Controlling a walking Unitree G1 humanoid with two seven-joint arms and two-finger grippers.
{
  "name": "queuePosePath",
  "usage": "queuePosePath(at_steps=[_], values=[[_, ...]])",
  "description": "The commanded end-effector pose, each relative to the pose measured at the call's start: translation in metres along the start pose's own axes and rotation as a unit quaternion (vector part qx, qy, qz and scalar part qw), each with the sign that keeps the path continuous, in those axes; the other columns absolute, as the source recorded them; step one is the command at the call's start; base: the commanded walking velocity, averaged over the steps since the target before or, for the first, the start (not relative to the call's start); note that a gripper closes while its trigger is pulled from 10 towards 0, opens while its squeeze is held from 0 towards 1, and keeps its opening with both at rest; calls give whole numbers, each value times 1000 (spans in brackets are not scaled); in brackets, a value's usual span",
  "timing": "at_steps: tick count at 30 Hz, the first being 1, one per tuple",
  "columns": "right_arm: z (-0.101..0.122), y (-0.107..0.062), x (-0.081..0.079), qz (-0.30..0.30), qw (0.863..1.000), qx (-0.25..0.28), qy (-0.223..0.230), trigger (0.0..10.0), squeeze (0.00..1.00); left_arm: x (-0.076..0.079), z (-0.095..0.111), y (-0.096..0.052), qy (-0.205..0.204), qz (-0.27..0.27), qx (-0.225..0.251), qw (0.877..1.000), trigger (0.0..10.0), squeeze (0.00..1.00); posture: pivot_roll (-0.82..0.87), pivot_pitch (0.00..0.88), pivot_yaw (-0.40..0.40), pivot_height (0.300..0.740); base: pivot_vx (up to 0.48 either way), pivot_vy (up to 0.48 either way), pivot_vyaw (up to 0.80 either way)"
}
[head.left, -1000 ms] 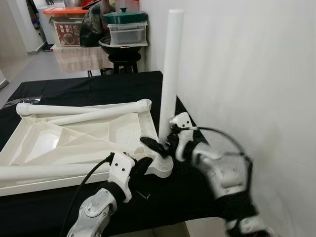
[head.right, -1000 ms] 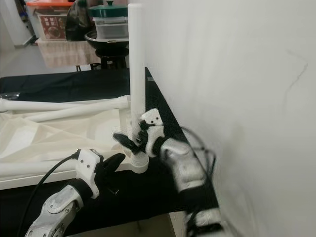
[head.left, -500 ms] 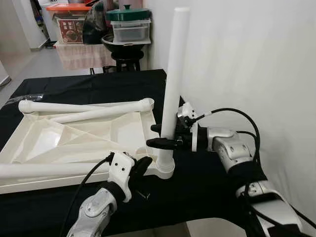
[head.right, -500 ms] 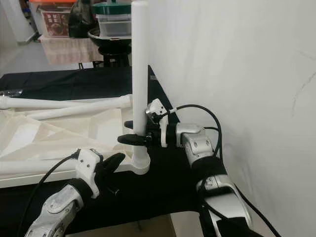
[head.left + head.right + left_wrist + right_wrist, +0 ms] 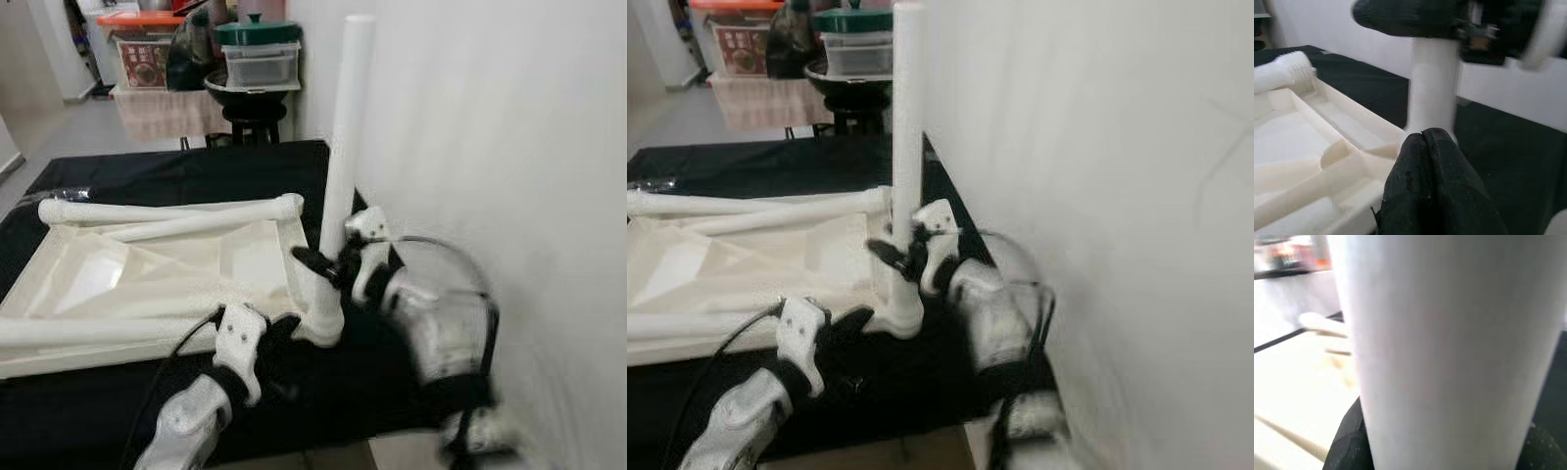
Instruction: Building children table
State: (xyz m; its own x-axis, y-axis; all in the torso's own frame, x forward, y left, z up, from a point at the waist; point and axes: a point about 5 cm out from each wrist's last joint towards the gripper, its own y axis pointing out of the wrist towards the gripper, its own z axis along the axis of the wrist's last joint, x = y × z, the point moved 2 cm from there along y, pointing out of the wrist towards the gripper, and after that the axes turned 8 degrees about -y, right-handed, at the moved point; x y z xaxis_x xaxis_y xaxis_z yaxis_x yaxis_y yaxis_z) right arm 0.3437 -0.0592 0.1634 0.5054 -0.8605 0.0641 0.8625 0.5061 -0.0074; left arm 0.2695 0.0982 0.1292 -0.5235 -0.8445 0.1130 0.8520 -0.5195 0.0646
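Left eye view showed the right gripper [image 5: 326, 266] clenched around the upright white table leg [image 5: 345, 127], low on the shaft, just above the corner socket [image 5: 321, 328] where the leg stood. That arm was blurred. From the right wrist view the leg [image 5: 1449, 347] filled the space between the black fingers [image 5: 1344, 448], touching them on both sides.

Below and to the left of the right gripper, the left gripper [image 5: 277, 333] rested at the foot of the leg, its fingers [image 5: 1435, 191] pressed together with nothing between them, their tips just short of the socket base [image 5: 1427, 129].

To the left of both grippers lay the upturned white tabletop [image 5: 147, 279] on a black cloth [image 5: 176, 171]. Another white leg [image 5: 167, 209] lay along its far edge, beyond the grippers. A white wall [image 5: 490, 147] stood just to the right of the right gripper. Far behind, a stool carried stacked containers with a green lid [image 5: 257, 31].
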Motion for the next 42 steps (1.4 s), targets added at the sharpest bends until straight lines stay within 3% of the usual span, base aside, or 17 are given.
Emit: queuePosePath(at_steps=[1, 6, 7, 8, 9, 11, 16, 19, 21, 22, 24, 25, 29, 32, 33, 34, 42], values=[[-38, -5, -16, 20, 995, -88, 35, 0, 0, -2, -1, -1, -1, 2, -4, 1000, 10000, 0, 11, 0, -34, 740, 0, 0, 0], [-33, 6, -8, 28, 996, -83, 9, 0, 0, -3, -4, 1, 1, -1, -10, 1000, 10000, 0, 26, 0, -49, 740, 0, 0, 0], [-35, 8, -5, 24, 996, -88, 0, 3020, 0, -3, -4, 1, 1, 1, -10, 1000, 10000, 0, 26, 0, -50, 740, 0, 0, 0], [-35, 8, -5, 24, 996, -88, 0, 3020, 0, -3, -4, 1, 1, 1, -10, 1000, 10000, 0, 26, 0, -50, 740, 0, 0, 0], [-33, 8, -6, 22, 996, -88, -1, 10000, 0, -4, -4, 1, 3, 6, -8, 1000, 10000, 0, 28, 0, -51, 740, 0, 0, 0], [-29, 8, -10, 34, 996, -81, -1, 10000, 1000, -5, -4, 1, 4, 12, -7, 1000, 10000, 0, 29, 0, -51, 740, 0, 0, 0], [-12, 6, -10, 82, 995, -48, 11, 10000, 1000, -4, -5, 3, 2, 9, -10, 1000, 10000, 0, 25, 0, -47, 740, 0, 0, 0], [-3, 4, -6, 137, 990, -26, 5, 10000, 1000, -3, -6, 4, 0, 5, -11, 1000, 10000, 0, 27, 0, -47, 740, 0, 0, 0], [3, -1, 0, 207, 978, -6, -8, 10000, 1000, -3, -7, 4, -1, 3, -12, 1000, 10000, 0, 24, 0, -46, 740, 0, 0, 0], [6, -5, 3, 252, 968, 2, -22, 10000, 0, -3, -7, 5, -2, 3, -11, 1000, 10000, 0, 24, 0, -46, 740, 0, 0, 0], [12, -9, 7, 311, 949, 12, -42, 10000, 0, -3, -7, 5, -2, 3, -11, 1000, 10000, 0, 22, 0, -43, 740, 0, 0, 0], [12, -9, 7, 311, 949, 12, -42, 10000, 0, -3, -7, 5, -2, 3, -11, 1000, 10000, 0, 22, 0, -43, 740, 0, 0, 0], [20, -10, 14, 388, 920, 11, -52, 10000, 0, -2, -7, 5, -3, 4, -10, 1000, 10000, 0, 29, 0, -43, 740, 0, 0, 0], [20, -11, 15, 417, 908, 4, -45, 10000, 0, -2, -7, 5, -4, 5, -10, 1000, 10000, 0, 35, 0, -44, 740, 0, 0, 0], [20, -12, 16, 433, 900, 3, -41, 1137, 0, -2, -7, 5, -4, 5, -10, 1000, 10000, 0, 35, 0, -44, 740, 0, 0, 0], [20, -11, 18, 440, 897, 2, -31, 0, 0, -2, -7, 5, -4, 5, -10, 1000, 10000, 0, 38, 0, -45, 740, 0, 0, 0], [13, -7, 26, 426, 904, 1, -30, 0, 0, -2, -6, 4, -5, 7, -7, 1000, 10000, 0, 38, 0, -43, 740, 0, 0, 0]])
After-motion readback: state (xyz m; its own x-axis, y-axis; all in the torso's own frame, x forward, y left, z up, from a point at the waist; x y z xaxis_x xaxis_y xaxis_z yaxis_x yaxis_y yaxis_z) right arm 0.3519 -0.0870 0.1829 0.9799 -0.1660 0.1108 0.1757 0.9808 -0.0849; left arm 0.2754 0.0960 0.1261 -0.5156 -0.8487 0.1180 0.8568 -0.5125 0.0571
